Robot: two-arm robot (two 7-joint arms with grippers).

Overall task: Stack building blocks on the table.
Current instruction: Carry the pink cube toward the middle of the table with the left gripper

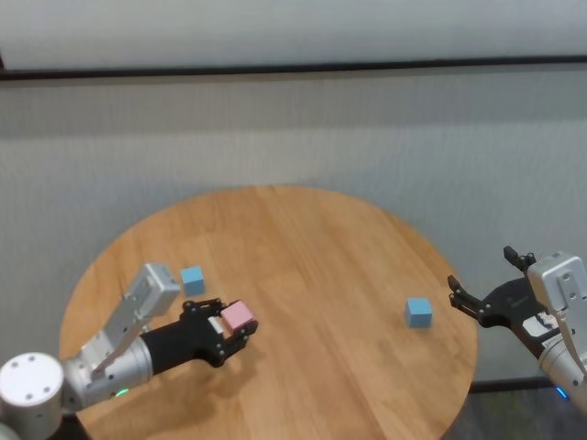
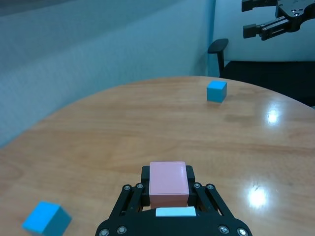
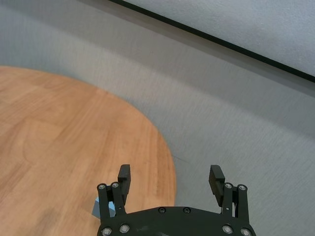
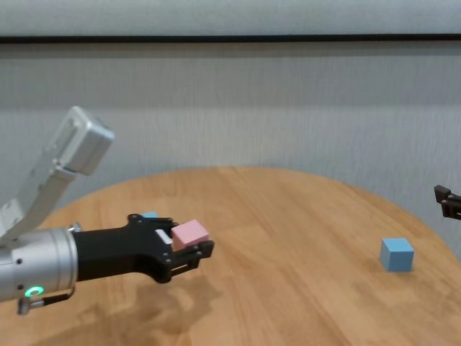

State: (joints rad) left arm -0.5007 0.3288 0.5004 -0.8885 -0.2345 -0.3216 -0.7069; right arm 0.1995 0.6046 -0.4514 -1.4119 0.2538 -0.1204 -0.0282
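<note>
My left gripper [image 1: 235, 326] [image 2: 169, 186] [image 4: 189, 242] is shut on the pale pink block [image 1: 238, 315] [image 2: 169, 184] [image 4: 190, 233] and holds it a little above the round wooden table [image 1: 312, 247]. One light blue block [image 1: 193, 279] [image 2: 46, 219] [image 4: 150, 215] rests on the wood just behind that gripper. Another blue block [image 1: 418, 312] [image 2: 216, 91] [image 4: 397, 254] sits near the table's right edge. My right gripper [image 1: 484, 282] [image 3: 170, 178] hangs open past that edge, nothing between its fingers; the blue block [image 3: 104, 208] peeks out under it.
A grey wall with a dark rail runs behind the table. In the left wrist view a dark chair [image 2: 217, 51] stands beyond the table's far edge. Bare wood lies between the two blue blocks.
</note>
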